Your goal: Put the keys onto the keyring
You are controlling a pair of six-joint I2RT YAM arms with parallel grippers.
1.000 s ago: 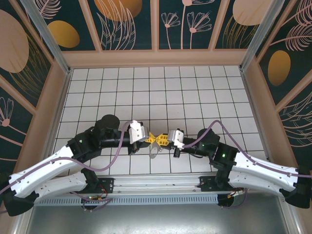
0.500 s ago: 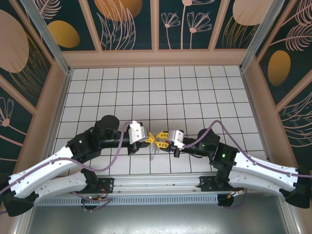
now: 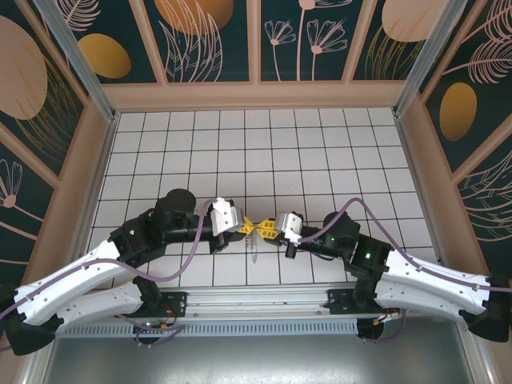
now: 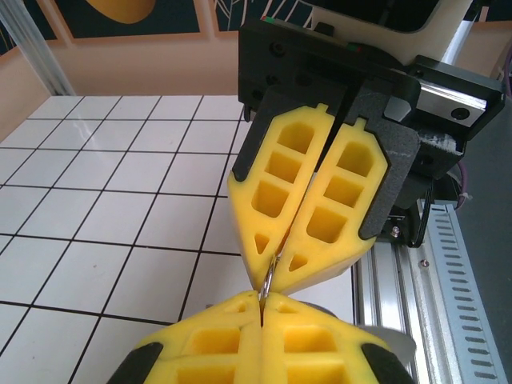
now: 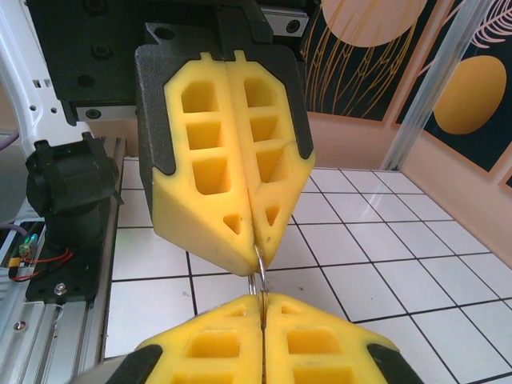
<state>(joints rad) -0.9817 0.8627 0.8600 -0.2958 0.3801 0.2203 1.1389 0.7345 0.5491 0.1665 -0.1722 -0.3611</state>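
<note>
Right gripper [image 3: 272,233] has edged slightly right; it meets the left gripper [image 3: 246,227] tip to tip over the near middle of the table [image 3: 320,152]; both are closed, pinching thin wire of the keyring [image 4: 269,276] between them.

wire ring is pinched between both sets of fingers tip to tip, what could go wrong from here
The wire ring is thin and held only at the very tips of the left gripper and right gripper, so a small pull or twist could slip it out of one. The yellow fingers are shut and nearly touching, so pushing closer may jam the tips or bend the ring.
</note>
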